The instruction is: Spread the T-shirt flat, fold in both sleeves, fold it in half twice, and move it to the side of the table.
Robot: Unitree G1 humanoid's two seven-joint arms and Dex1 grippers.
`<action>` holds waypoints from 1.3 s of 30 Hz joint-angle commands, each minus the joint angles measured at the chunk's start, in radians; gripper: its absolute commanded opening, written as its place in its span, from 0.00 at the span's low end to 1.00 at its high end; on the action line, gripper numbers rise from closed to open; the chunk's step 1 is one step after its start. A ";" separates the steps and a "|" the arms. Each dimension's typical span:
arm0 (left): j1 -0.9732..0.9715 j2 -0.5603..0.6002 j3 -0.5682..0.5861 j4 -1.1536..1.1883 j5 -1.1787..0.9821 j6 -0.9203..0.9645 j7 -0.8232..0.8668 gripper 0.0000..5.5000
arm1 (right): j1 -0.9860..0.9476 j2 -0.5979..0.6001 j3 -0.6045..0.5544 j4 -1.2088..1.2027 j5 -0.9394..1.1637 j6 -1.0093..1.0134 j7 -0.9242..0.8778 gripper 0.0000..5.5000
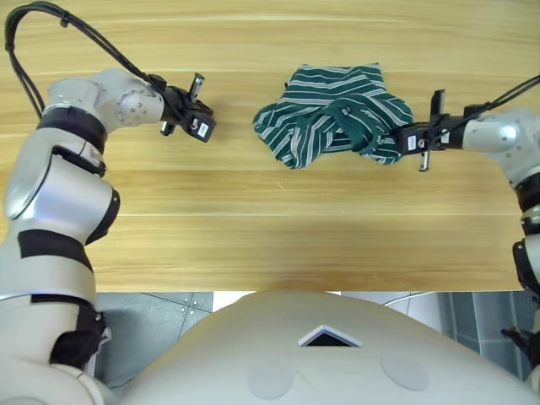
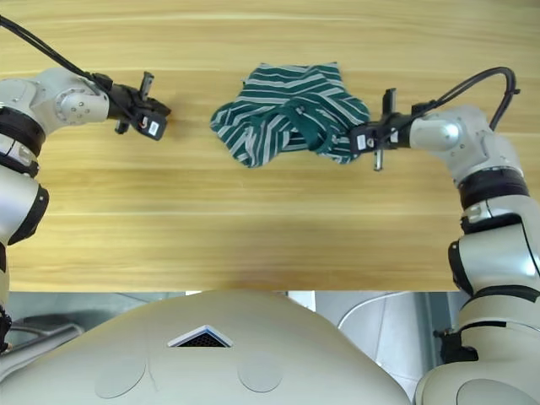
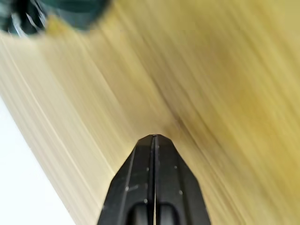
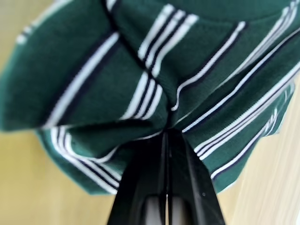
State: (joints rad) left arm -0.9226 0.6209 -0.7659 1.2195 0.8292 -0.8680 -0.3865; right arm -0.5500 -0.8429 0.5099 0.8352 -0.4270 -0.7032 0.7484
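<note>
We see green striped T-shirt crumpled in heap on table, toward far side, slightly right of centre. Our right end effector clenched on T-shirt's right edge, fingers pressed together, fabric bunched at tips. Our left end effector clenched on nothing, fingers meeting, over bare wood, left of T-shirt and apart from it.

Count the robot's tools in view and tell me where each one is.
2. The left tool is shut over the table, to the left of the T-shirt and apart from it. The right tool is shut on the T-shirt's right edge.
</note>
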 commanded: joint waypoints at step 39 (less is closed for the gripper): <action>0.066 -0.227 0.064 -0.031 -0.104 -0.004 -0.050 0.00 | 0.239 -0.009 -0.042 -0.405 0.146 0.098 0.241 0.00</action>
State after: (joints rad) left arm -0.8455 0.4014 -0.6728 1.1541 0.6780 -0.8906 -0.4527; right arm -0.3512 -0.8694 0.4397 0.4331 -0.2595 -0.6168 0.9559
